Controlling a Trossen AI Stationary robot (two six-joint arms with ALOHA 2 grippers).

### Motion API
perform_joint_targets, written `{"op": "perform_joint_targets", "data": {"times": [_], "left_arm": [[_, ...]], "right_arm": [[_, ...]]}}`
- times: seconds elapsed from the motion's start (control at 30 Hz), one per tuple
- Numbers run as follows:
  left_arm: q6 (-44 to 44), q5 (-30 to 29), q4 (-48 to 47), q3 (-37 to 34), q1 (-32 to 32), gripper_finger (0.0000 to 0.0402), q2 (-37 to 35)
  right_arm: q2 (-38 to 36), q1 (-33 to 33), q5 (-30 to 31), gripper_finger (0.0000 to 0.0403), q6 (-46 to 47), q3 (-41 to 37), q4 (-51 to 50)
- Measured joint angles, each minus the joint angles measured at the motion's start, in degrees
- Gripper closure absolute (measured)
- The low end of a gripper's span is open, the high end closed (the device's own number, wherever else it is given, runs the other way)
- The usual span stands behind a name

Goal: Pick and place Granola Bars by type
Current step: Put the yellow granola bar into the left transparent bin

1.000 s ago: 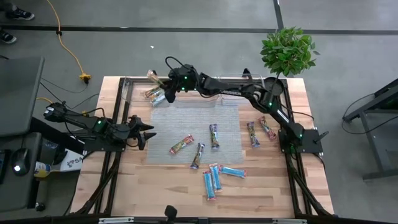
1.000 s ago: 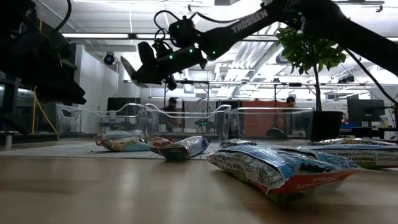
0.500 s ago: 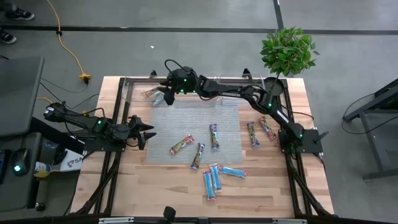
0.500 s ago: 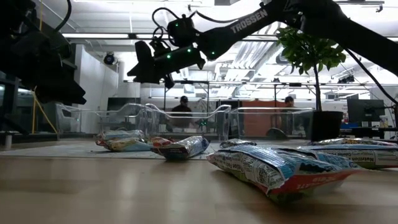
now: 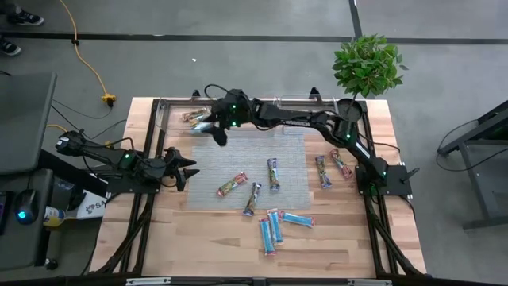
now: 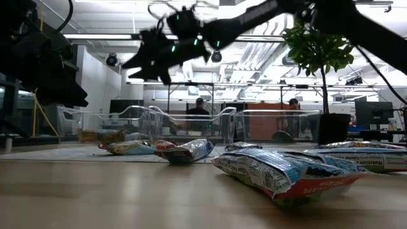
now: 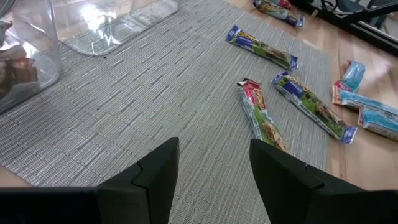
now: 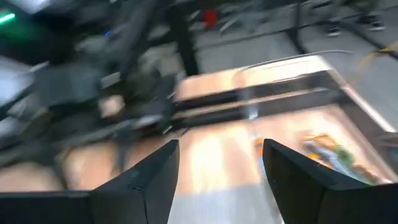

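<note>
Granola Bars [image 5: 272, 172] lie scattered on the grey woven mat [image 5: 238, 163] and on the bare wood around it, all well away from the right gripper [image 5: 213, 129], which hangs over the far left corner of the mat with its fingers spread and nothing between them. Just beyond that claw stands a clear bin [image 5: 181, 115] with a couple of tan-wrapped bars [image 5: 194, 117] lying inside. On the mat sit a tan-green bar with red [image 5: 231, 186] and two dark purple-silver bars [image 5: 252, 198]; three bright blue bars [image 5: 273, 226] rest on the wood nearer the front edge, and two more bars [image 5: 331, 168] lie over by the right arm's base. The left gripper [image 5: 184, 166] waits at the mat's left edge, open and empty. My read is that the next sensible pick is the remaining tan-green bar: come down with the fingers straddling its narrow width, close on the middle of the wrapper rather than a crimped end, and lift clear of the purple bar beside it. Little wrapper print can be read; the arm's own lettering is blurred in the low view.
</note>
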Motion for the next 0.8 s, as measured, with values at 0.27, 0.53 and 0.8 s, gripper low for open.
{"op": "perform_joint_targets", "data": {"times": [0.27, 0.53, 0.8], "left_arm": [[0.0, -0.4, 0.0, 0.0, 0.0, 0.0209, 0.0], [0.0, -0.4, 0.0, 0.0, 0.0, 0.0209, 0.0], [0.2, -0.8, 0.0, 0.0, 0.0, 0.0209, 0.0]], "right_arm": [[-9.4, 7.7, 7.4, 0.0187, -14.5, 0.0, -29.7], [-12.6, 16.7, 19.0, 0.0187, 13.4, 0.0, -58.1], [-13.3, 25.4, 24.0, 0.0187, 38.3, -4.7, -76.3]]}}
